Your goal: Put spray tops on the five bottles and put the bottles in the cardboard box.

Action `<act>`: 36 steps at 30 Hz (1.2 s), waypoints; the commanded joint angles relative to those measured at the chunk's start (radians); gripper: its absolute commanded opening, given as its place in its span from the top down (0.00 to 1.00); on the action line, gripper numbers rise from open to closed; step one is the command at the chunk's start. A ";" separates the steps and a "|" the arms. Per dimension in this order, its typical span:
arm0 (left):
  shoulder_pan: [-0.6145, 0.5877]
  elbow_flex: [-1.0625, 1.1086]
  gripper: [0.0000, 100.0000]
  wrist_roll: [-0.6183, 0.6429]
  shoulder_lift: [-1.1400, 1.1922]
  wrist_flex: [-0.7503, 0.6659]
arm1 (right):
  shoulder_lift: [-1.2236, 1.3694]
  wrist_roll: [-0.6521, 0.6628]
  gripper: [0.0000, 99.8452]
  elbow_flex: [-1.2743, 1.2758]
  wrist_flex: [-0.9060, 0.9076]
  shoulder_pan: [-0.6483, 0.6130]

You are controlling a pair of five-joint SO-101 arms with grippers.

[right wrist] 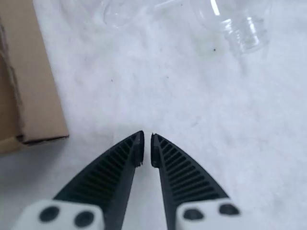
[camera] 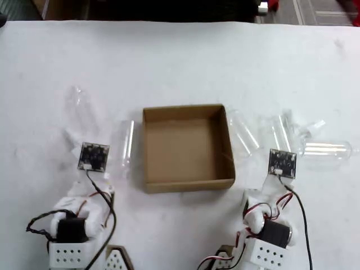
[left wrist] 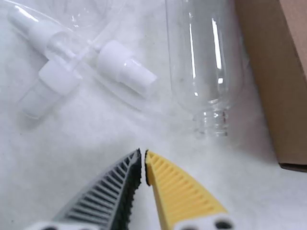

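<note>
Both of your grippers sit low over the white table (camera: 180, 62) with nothing in them. The left gripper (left wrist: 143, 162) has its grey and yellow fingers pressed together at the tips, and the right gripper (right wrist: 147, 146) is likewise closed on air.

The cardboard box (camera: 188, 184) stands open between the arms, with no bottle in it yet. On the left, an uncapped bottle (left wrist: 204, 62) lies on its side just beside the box wall, neck toward your left gripper. White spray tops (left wrist: 125, 71) lie tangled among other clear plastic next to it. Ahead of the right gripper lies another open bottle neck (right wrist: 247, 31).

Watch for rolling — these bottles are round and lying down, so a touch from one finger will likely send them away. The bottle by the box leaves little room for a finger on that side. The tops lie close together, so grabbing one may drag its neighbours. Squeeze too hard and the thin plastic will probably buckle and slip.
</note>
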 commanded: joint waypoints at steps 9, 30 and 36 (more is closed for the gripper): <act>0.005 -0.003 0.98 -0.011 -0.007 0.003 | -0.005 0.008 0.98 0.009 0.004 0.008; 0.012 -0.003 0.98 -0.009 -0.007 0.003 | -0.005 0.012 0.98 0.009 -0.019 -0.102; 0.012 -0.003 0.98 -0.006 -0.007 0.002 | -0.005 0.011 0.98 0.009 -0.028 -0.245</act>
